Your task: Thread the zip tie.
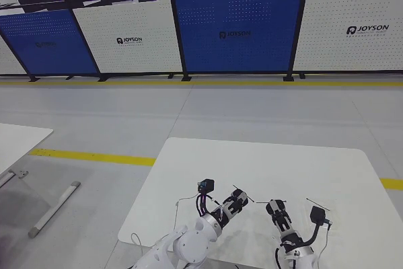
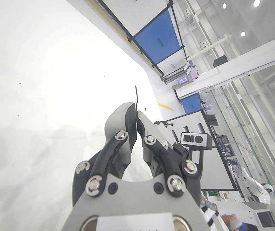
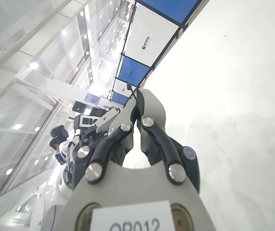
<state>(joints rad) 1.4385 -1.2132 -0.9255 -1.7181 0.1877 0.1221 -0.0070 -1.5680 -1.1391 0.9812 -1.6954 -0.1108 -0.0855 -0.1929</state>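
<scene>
Left jaws: pinched shut on the zip tie (image 2: pixel 136 96); I see its thin tail poking straight out past the tips.
Gap: from above, both arms' tips sit near each other over the table (image 1: pixel 288 168).
Right jaws: also pinched shut, with a blocky end (image 3: pixel 129 86), which I take for the head, just beyond them.
My call: the tail must line up lengthwise with the head.

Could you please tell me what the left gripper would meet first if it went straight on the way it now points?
The left gripper, shut on the zip tie, has only bare table ahead; the right gripper sits aside. Depth is unclear.
</scene>
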